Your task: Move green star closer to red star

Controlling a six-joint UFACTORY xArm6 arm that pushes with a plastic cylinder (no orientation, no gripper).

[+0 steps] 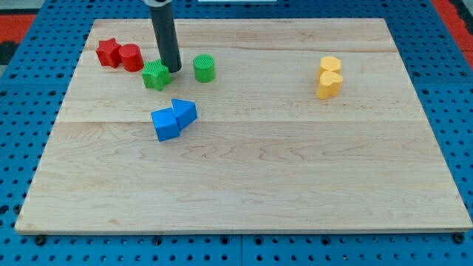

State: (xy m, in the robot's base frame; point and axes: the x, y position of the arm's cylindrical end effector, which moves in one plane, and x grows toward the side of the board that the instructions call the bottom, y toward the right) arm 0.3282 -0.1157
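The green star (155,74) lies near the view's top left on the wooden board (244,170). The red star (109,52) lies up and to the left of it, with a red cylinder (131,58) touching the red star's right side, between the two stars. My tip (174,69) stands just right of the green star, touching or nearly touching its right edge. The rod rises from there to the view's top.
A green cylinder (204,68) stands right of my tip. A blue cube (165,124) and a blue triangular block (184,111) lie together below the green star. Two yellow blocks (329,77) sit one behind the other at the view's upper right.
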